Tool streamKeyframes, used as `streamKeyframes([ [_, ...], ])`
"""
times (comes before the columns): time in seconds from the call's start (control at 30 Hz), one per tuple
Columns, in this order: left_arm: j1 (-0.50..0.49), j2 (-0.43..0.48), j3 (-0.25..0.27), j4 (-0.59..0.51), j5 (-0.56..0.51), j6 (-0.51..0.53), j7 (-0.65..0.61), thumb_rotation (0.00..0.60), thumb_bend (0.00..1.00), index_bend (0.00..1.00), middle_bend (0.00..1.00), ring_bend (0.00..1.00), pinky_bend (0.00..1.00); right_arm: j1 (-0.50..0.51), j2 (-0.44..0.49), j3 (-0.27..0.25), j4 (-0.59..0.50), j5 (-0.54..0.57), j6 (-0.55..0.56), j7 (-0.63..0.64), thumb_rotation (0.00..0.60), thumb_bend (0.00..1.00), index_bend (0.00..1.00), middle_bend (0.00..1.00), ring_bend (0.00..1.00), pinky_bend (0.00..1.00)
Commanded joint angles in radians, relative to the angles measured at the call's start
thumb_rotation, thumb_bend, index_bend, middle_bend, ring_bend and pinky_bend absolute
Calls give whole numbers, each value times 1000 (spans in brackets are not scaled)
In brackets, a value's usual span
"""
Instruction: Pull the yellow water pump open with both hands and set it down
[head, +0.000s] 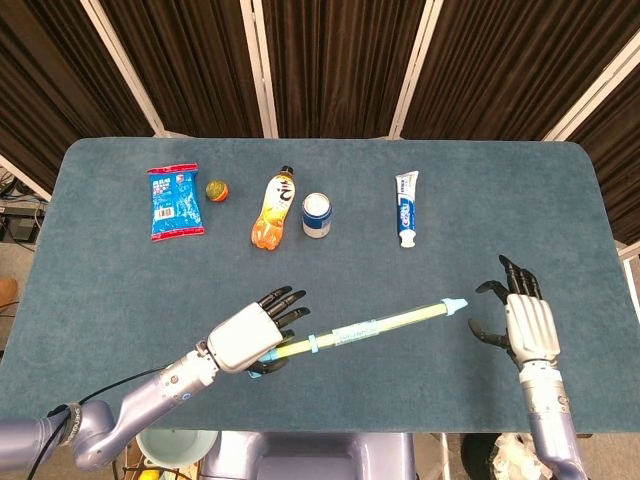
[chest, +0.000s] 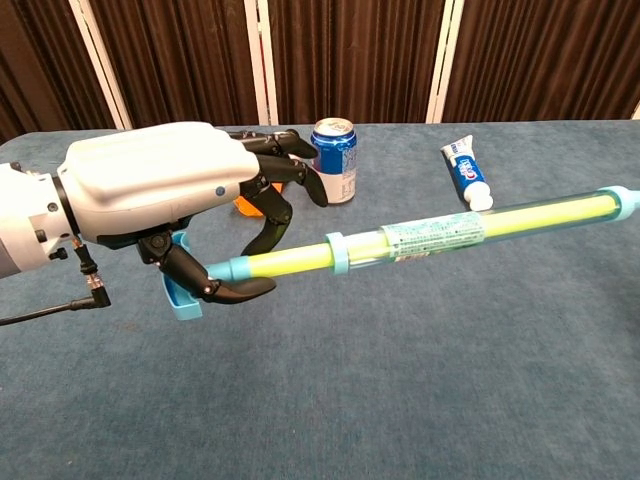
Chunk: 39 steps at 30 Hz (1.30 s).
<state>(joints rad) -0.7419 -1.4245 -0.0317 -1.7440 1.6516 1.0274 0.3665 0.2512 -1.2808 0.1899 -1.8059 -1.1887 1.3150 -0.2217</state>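
Thumb and index finger on my left hand (head: 243, 337) are curled round the handle end of the pump (head: 375, 326), other three stretched out clear of the pump, so I've got hold of it there. Chest view shows the blue T-handle tucked in the palm w/ the yellow rod running out to the right. Pump is extended: rod shows between the handle and the blue collar, then the clear barrel w/ its label, then the pale blue tip. It lies on a slant over the front-middle of the counter (head: 110, 290), handle end toward the front edge, tip pointing toward the right edge. Can't tell whether it's touching the cloth or held just off it.

Right hand (head: 520, 322) sits near the front-right corner, fingers spread apart and holding nothing. It's close to the pump tip but clear of it, a gap shows between them in the head view. Chest view doesn't show this hand.

Along the back of the counter, left to right: snack bag (head: 176, 201), small ball (head: 217, 189) just beside it, orange bottle (head: 272, 209) lying down, blue can (head: 317, 214) upright right next to the bottle, then toothpaste (head: 406, 208) lying flat further right. All well apart from the pump. In chest view the can sits just behind my left fingers, and the bottle is mostly hidden by the hand.
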Motion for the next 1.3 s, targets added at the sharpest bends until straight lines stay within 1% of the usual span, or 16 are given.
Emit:
streamKeyframes([
  [0.03,-4,-3,-3,0,-5,-6,-3,600,392,657,179,7,112,0,-1,-1,-8,2,0,6,600,289,383,0,0,0],
  [0.53,-19,-30,-12,18,-24,-27,-21,600,391,658,179,7,112,6,-8,-2,-40,24,-11,18,600,295,382,0,0,0],
  [0.7,-27,-39,-18,30,-27,-30,-43,600,392,658,179,7,112,8,-8,4,-49,57,-25,30,600,299,382,0,0,0],
  [0.93,-40,-47,-26,40,-27,-36,-68,600,391,658,179,7,112,12,4,4,-54,60,-37,45,600,301,387,0,0,0],
  [1.13,-37,-53,-21,42,-20,-25,-65,600,392,657,179,7,112,10,5,2,-51,52,-23,45,600,302,501,4,0,0],
  [1.2,-39,-52,-23,42,-24,-27,-66,600,392,658,179,7,112,10,4,2,-50,56,-21,44,600,306,559,22,0,0],
  [1.3,-39,-50,-22,41,-25,-26,-66,600,392,658,179,7,112,10,4,3,-43,59,-14,37,600,308,579,33,0,0],
])
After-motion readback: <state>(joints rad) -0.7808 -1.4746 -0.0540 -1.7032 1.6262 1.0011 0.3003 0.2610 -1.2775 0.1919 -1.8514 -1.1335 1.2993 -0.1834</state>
